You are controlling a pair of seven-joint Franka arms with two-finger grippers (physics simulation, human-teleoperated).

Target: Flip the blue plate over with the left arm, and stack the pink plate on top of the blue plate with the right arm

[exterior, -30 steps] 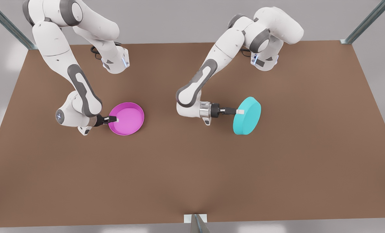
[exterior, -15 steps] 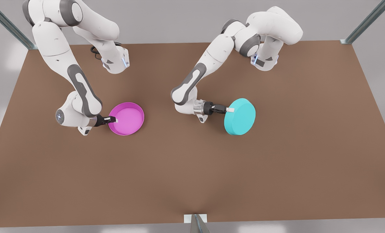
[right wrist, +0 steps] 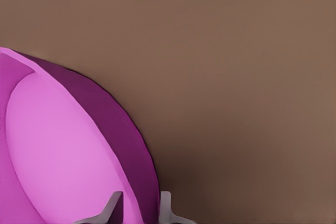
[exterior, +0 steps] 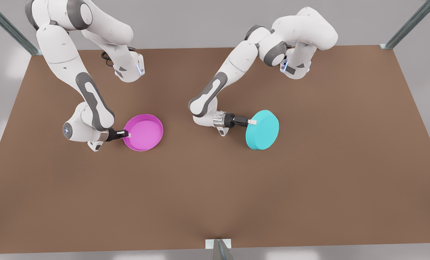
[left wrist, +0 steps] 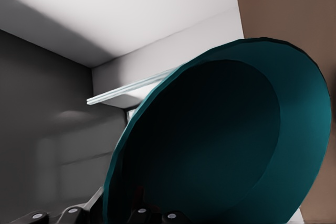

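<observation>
My left gripper point(exterior: 252, 122) pinches the blue plate point(exterior: 263, 130) by its rim, base up, tilted over the desk point(exterior: 308, 173). Right gripper point(exterior: 127, 134) clamps the pink plate point(exterior: 144, 132) rim. Both seem stiff, light, probably slick, so rims it is.

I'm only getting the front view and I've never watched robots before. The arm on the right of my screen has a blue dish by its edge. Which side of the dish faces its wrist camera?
Observer: The hollow inside. In the left wrist view the blue plate shows its dark inner bowl and rim, so its flat base faces away from that camera.
Operator: Is that the left arm, then?
Observer: Yes. The left gripper rides with that camera, and its fingers sit at the plate's rim on either side.
Operator: And the pink dish?
Observer: In the right wrist view the right gripper has one finger inside the pink plate and one outside, straddling its rim wall, open side up over the table.
</observation>
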